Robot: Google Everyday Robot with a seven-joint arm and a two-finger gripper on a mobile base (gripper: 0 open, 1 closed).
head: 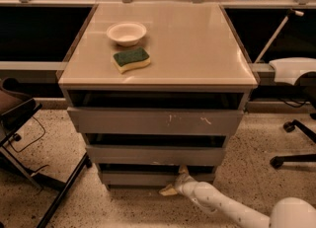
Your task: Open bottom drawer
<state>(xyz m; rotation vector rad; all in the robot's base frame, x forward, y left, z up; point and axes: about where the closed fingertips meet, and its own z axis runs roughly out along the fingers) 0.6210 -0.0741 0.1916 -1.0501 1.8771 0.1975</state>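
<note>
Your gripper (175, 180) sits low at the foot of the drawer unit, right against the bottom drawer (138, 178), toward the right of its plain grey front and at its upper edge, where a dark gap separates it from the middle drawer (148, 155). The fronts carry no handles, so that gap is probably the only purchase you have, which would explain why the gripper is there and not at the centre of the face. The gripper is wide open; you cannot tell from this view whether it has hold of the edge or only touches it. The white arm (222, 207) reaches in from the lower right, close to the speckled floor (59, 138), a sensible line for a straight pull outward. The bottom drawer looks shut or nearly so, so judge the opening as not yet done. The top drawer (123, 121) with its white scratches, and the bowl (126, 32) and sponge (131, 59) on the counter (197, 49), sit well apart from your work.
</note>
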